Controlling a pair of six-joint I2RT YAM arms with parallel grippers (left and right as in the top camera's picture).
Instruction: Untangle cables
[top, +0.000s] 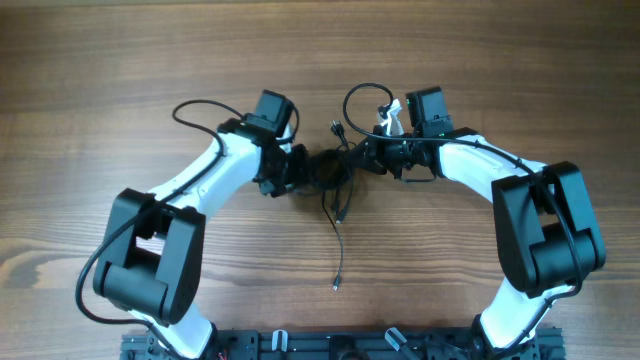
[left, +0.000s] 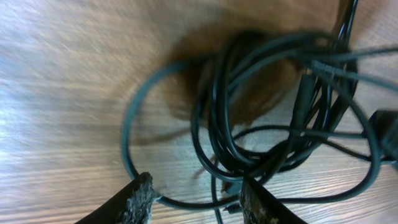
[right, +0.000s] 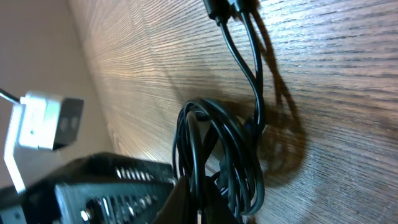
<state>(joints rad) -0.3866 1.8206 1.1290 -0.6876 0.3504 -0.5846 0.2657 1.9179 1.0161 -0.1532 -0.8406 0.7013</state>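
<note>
Left gripper (top: 306, 172), right gripper (top: 366, 158) flank cables (top: 328, 168) (one tangle).

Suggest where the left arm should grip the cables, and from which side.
Probably the single outer loop of the cables, coming in from the left gripper's side. It bows clear of the dense coil over bare table, so open jaws could straddle one strand. The right gripper holds the far side.

The cables' coil is held up off the table (top: 100, 80) by the right gripper, between the left tool (top: 306, 170) and the right tool (top: 366, 158).
</note>
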